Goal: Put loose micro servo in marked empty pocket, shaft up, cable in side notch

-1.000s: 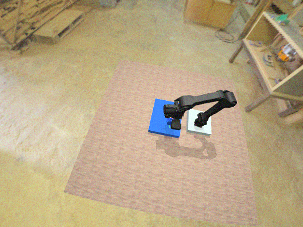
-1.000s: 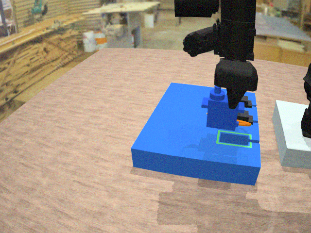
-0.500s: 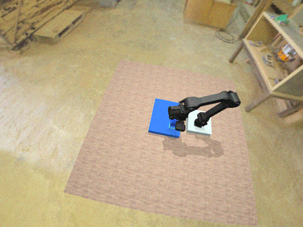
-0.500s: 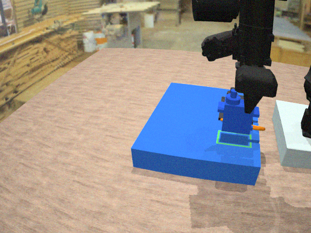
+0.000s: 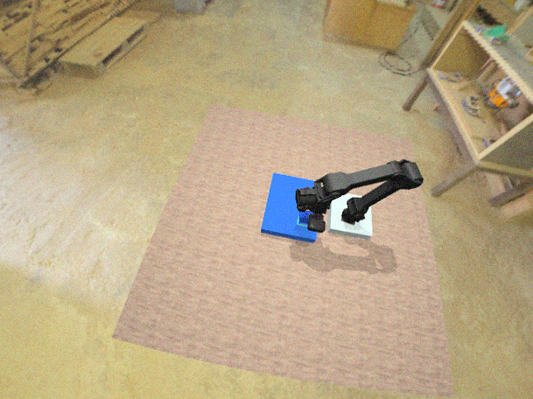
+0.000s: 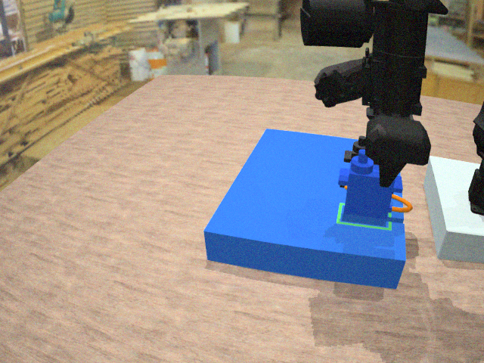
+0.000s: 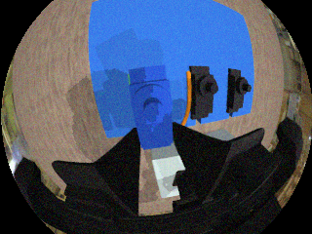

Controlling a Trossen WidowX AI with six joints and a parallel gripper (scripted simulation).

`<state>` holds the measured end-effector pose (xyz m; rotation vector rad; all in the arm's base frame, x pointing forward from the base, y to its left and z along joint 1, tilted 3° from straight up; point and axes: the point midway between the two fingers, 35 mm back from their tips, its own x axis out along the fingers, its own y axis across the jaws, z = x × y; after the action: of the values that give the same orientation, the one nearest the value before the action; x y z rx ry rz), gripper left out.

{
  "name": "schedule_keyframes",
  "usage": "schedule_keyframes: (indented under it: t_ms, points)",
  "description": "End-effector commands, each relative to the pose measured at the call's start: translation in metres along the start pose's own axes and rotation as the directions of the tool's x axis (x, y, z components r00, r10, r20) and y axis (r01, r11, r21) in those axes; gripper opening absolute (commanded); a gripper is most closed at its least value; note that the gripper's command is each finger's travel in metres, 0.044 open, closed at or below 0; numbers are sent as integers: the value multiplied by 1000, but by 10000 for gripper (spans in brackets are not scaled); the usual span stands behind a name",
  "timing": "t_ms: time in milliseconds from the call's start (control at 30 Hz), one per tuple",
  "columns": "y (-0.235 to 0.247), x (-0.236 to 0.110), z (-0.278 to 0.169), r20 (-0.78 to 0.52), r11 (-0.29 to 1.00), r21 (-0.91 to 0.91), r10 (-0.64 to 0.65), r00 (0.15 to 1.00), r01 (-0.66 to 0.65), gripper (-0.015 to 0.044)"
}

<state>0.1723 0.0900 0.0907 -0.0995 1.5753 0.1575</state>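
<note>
The blue micro servo (image 6: 363,195) (image 7: 151,107) (image 5: 304,217) is upright with its output shaft on top. My gripper (image 6: 375,175) (image 7: 154,129) (image 5: 312,219) is shut on its upper body from above. The servo's base is just above the green-outlined pocket (image 6: 363,226) near the front right corner of the blue deck (image 6: 289,187) (image 5: 282,204) (image 7: 170,26). Its mounting ears are well above the deck surface. Its orange cable (image 6: 403,206) (image 7: 186,100) loops out to the right of the servo. The pocket's side notch is hidden.
Two black servos (image 7: 203,92) (image 7: 237,89) are mounted in the deck just behind the pocket, mostly hidden by the gripper in the exterior view, where one shows (image 6: 349,157). The arm's white base block (image 6: 449,203) (image 5: 352,223) stands right of the deck.
</note>
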Motion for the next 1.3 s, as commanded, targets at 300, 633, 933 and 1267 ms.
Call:
schedule_keyframes:
  t_ms: [300,633,933,1267]
  points:
    - [1,7,0,0,1000,3,5,1000,-5,0]
    - [1,15,0,0,1000,3,5,1000,-5,0]
    - [1,18,0,0,1000,3,5,1000,-5,0]
    - [1,21,0,0,1000,3,5,1000,-5,0]
